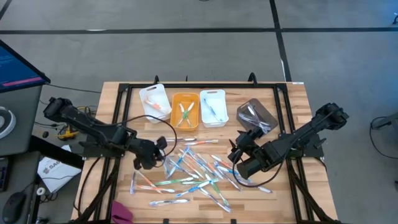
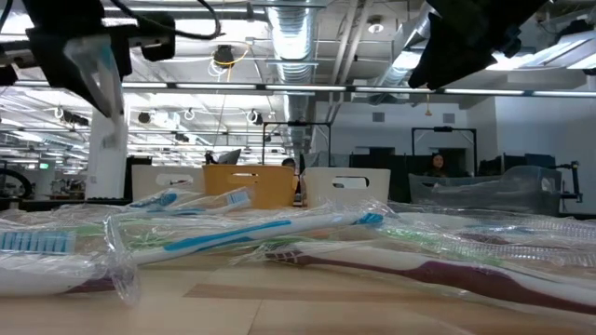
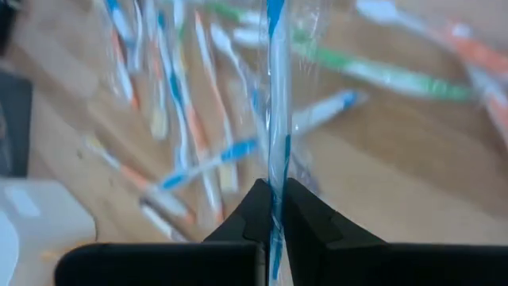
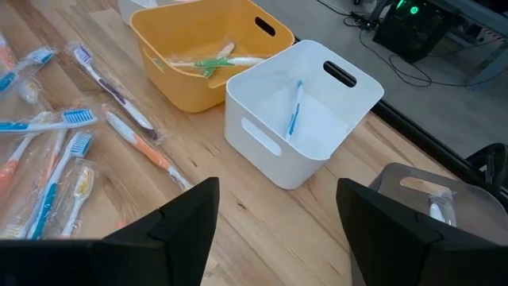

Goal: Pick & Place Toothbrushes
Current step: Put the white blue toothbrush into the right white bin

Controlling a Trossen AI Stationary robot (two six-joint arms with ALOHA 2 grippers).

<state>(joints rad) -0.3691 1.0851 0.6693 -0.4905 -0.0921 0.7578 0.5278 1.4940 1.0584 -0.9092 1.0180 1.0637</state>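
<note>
From above, the toothbrushes (image 1: 193, 171) lie scattered over the wooden table (image 1: 292, 124) before four bins, the left gripper (image 1: 155, 152) at the pile's left edge, the right gripper (image 1: 237, 152) at its right.

Low view: wrapped brushes in the foreground — one wrapped brush (image 2: 104, 70) hangs lifted at upper left.

Left wrist: fingers (image 3: 254, 210) pinched on a blue toothbrush (image 3: 275, 95) (in clear wrap).

Right wrist: fingers (image 4: 186, 214) spread wide, holding nothing — a blue brush lies in the white bin (image 4: 262, 139), green ones in the orange bin (image 4: 171, 63).
</note>
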